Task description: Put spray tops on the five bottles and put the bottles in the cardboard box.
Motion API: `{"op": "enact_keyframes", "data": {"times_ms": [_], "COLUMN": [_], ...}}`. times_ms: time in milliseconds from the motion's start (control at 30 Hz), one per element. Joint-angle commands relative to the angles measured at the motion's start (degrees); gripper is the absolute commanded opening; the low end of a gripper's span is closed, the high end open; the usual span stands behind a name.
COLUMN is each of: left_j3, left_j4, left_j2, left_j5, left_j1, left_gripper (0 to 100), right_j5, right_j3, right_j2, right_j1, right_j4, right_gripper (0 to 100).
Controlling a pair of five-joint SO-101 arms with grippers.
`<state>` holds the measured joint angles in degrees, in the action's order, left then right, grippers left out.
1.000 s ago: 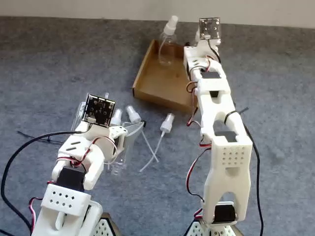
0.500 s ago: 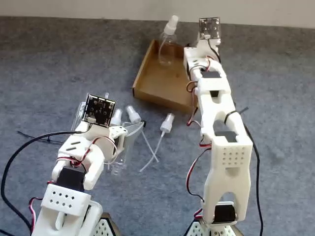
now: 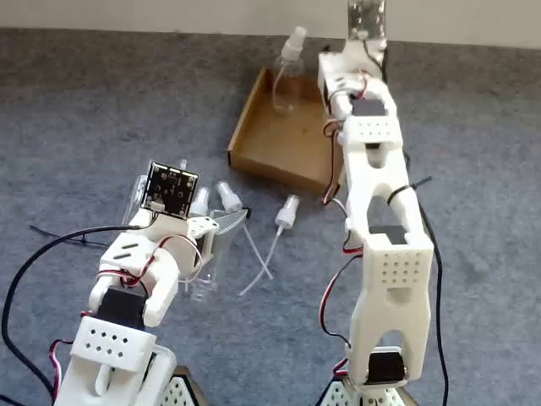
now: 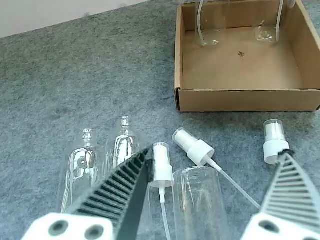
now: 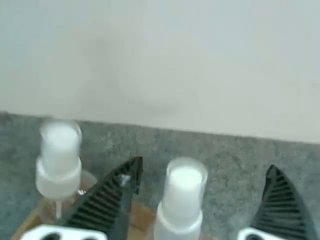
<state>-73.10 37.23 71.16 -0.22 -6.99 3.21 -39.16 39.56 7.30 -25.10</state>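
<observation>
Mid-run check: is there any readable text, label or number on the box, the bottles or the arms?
None can be read.
cardboard box: plain walls, no print visible.
bottles and spray tops: clear and white, no labels visible.
wrist circuit board: any markings are too small to read.

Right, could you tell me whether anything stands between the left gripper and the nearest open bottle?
Nothing visible does: the bottle lies uncovered, framed by the open left gripper, a loose spray top beside it.
</observation>
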Motion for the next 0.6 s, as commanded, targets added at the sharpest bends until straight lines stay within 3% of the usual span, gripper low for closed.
{"op": "enact_keyframes", "data": {"times_ms": [0,233,433,567], "left_j3": [0.31,0.31,0.48,3.91], "left_j4": [-1.32,-1.49,-1.41,-0.97], "left_j2": [0.04,0.04,0.4,0.04], "left_j5": [-0.09,-0.09,-0.09,-0.09], "left_j1": [0.04,0.4,1.27,11.91], "left_gripper": [34,34,34,34], "right_j5": [-0.18,-0.26,-0.09,0.0], "right_j3": [-14.37,-37.41,-48.04,-51.74], "right_j2": [-2.07,-1.8,-1.98,-2.15], "right_j1": [-0.57,-0.57,2.59,7.34], "right_j4": [-8.75,-32.31,-56.13,-73.01], "right_gripper": [30.9,30.8,30.7,30.7]}}
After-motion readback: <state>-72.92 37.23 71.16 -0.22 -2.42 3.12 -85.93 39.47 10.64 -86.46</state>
